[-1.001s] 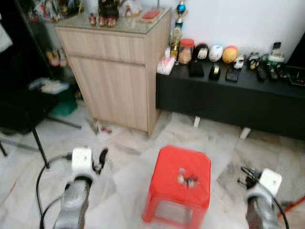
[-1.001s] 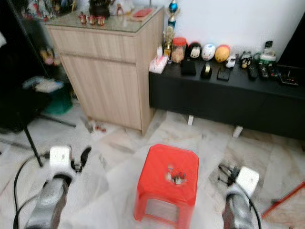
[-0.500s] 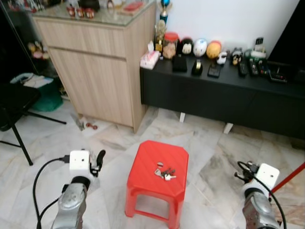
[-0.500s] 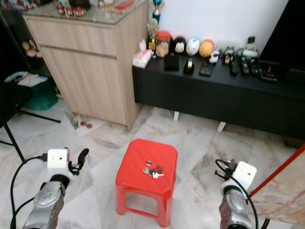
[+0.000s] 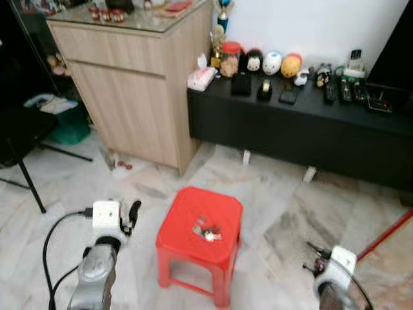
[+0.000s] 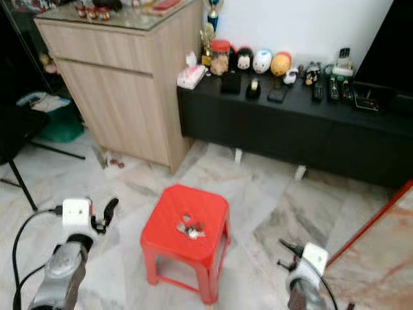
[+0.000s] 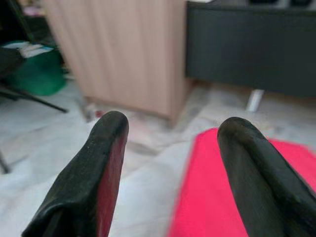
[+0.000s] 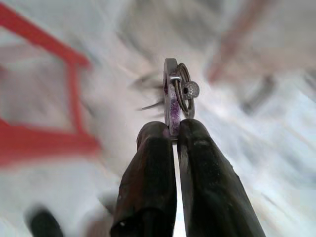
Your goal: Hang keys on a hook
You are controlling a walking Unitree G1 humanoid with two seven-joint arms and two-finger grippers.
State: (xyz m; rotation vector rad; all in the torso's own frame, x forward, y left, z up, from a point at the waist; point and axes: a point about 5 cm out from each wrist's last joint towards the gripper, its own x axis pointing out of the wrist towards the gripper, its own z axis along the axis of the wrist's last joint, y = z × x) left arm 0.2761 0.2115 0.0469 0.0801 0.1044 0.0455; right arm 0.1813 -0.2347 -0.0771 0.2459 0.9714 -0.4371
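Note:
A bunch of keys lies on top of a red plastic stool on the marble floor in front of me. My right gripper is shut on a metal key ring with a purple tab, held low over the floor to the right of the stool. My left gripper hovers to the left of the stool, fingers open with nothing between them. The right wrist view is blurred.
A tall wooden cabinet stands at the back left, and a low black bench with several small items runs along the white wall. A black stand leg and a green bin are at the left. The red edge of a marble-patterned board slants at the right.
The whole picture has shifted as the camera moved, and the stool now shows further left. My right gripper shows lower in the picture. The keys still lie on the stool.

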